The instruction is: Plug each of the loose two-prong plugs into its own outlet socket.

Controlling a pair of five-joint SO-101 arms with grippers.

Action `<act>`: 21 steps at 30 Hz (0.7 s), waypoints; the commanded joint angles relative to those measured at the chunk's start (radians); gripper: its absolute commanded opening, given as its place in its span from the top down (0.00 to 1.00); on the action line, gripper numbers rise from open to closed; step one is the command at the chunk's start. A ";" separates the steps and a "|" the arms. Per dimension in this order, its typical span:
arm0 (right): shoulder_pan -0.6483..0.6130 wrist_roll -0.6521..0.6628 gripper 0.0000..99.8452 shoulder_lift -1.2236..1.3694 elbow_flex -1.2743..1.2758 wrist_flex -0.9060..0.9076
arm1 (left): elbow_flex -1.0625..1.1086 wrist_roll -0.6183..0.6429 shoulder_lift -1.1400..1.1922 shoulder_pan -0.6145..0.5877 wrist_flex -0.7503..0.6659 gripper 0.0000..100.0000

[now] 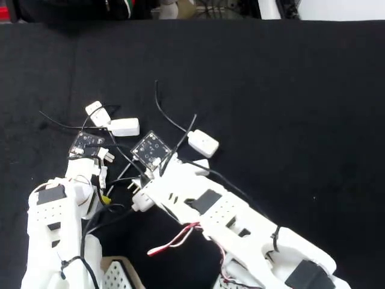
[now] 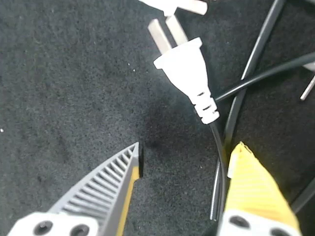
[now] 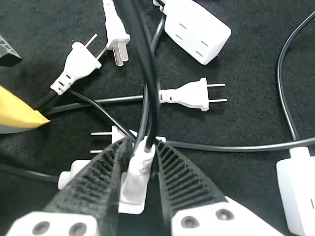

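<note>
My right gripper (image 3: 140,145) is shut on a white two-prong plug (image 3: 134,179), and its black cable runs up between the black fingers. Other loose white plugs (image 3: 189,93) (image 3: 78,66) (image 3: 116,37) lie just beyond on the black cloth. A white outlet socket (image 3: 197,27) sits past them, and another socket (image 3: 298,191) lies off to the side. My left gripper (image 2: 188,147) is open just above the cloth. Ahead of its grey and yellow fingers lies a white plug (image 2: 187,73) with its cable. In the high view both grippers (image 1: 102,183) (image 1: 149,177) sit close together near the sockets (image 1: 124,126) (image 1: 203,143).
Two small black square boards (image 1: 86,144) (image 1: 151,149) are mounted on the grippers, above tangled black cables (image 1: 171,120). A third white socket (image 1: 96,112) sits at the back left. The left gripper's yellow finger (image 3: 19,118) shows near the right gripper. The far and right parts of the black cloth (image 1: 289,90) are bare.
</note>
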 commanded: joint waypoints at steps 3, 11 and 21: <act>0.031 -0.006 0.99 -0.117 0.028 -0.012 | -0.004 -0.008 -0.008 -0.004 -0.009 0.71; -0.002 -0.008 0.99 -0.272 0.143 -0.017 | -0.002 -0.008 -0.008 -0.004 -0.009 0.71; -0.021 -0.021 0.99 -0.265 0.265 -0.265 | -0.002 -0.008 -0.008 -0.004 -0.009 0.71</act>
